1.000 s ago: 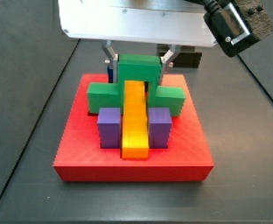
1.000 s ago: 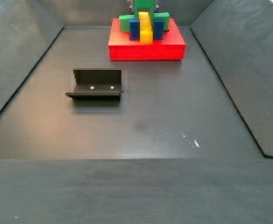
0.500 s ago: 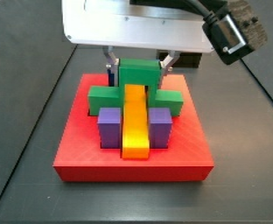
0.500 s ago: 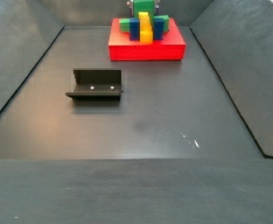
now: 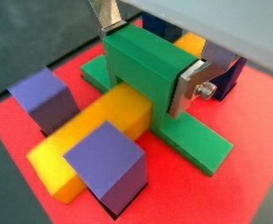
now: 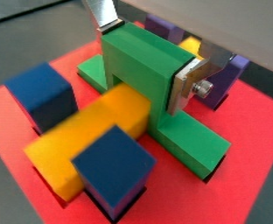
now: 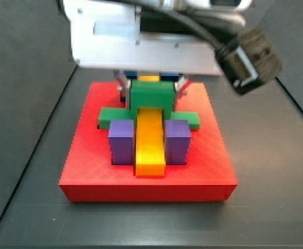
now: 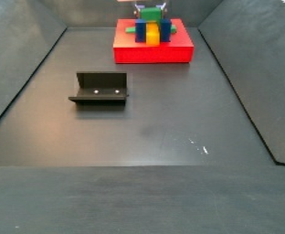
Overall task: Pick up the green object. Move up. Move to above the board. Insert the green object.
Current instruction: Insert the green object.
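Gripper: the silver two-finger gripper (image 5: 150, 61) pinches the raised cube of the bright green inverted-T plastic piece (image 5: 150, 74) — plates flat on opposite faces.
Piece: upper middle in a side view (image 7: 148, 100), straddling the long yellow bar (image 7: 148, 142) on the flat red slotted board (image 7: 148, 180); still being lowered.
Handling: likely rigid, light, smooth-sided — the cube is the sensible hold.

Tool (image 7: 151, 82) astride green object (image 7: 149, 107) on board (image 7: 148, 181).

Red board (image 8: 153, 53) at far end, fixture (image 8: 100, 89) well apart on floor (image 8: 145, 128)
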### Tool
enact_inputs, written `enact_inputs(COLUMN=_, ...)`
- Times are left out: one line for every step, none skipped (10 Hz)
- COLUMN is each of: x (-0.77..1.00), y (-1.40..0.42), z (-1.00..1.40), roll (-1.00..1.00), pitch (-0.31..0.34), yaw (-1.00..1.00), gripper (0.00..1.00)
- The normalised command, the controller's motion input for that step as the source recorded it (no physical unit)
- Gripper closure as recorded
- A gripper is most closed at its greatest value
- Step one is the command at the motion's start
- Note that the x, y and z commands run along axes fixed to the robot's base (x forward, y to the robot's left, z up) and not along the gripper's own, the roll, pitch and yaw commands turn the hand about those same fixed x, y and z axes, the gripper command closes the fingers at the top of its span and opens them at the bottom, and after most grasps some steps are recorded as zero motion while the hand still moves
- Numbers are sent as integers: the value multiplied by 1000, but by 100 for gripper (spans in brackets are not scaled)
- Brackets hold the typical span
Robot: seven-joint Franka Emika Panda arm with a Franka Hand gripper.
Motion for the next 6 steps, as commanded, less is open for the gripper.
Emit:
enact_inputs(x=-14, y=0, z=-477, roll=84, pitch=-163, yaw=0, gripper=100)
enact_inputs(x=0, y=0, z=-471, roll=89, pitch=-146, yaw=0, gripper=100)
enact_inputs(x=0, y=0, z=-500, roll=70, pitch=-154, yaw=0, gripper=100)
enact_inputs(x=0, y=0, z=-220, roll=66, pitch=-64, yaw=0, gripper=100)
enact_inputs(x=0, y=0, z=0, roll=-9, pitch=0, yaw=0, gripper=100)
enact_inputs(x=0, y=0, z=0, roll=0, pitch=0, yaw=0, gripper=100)
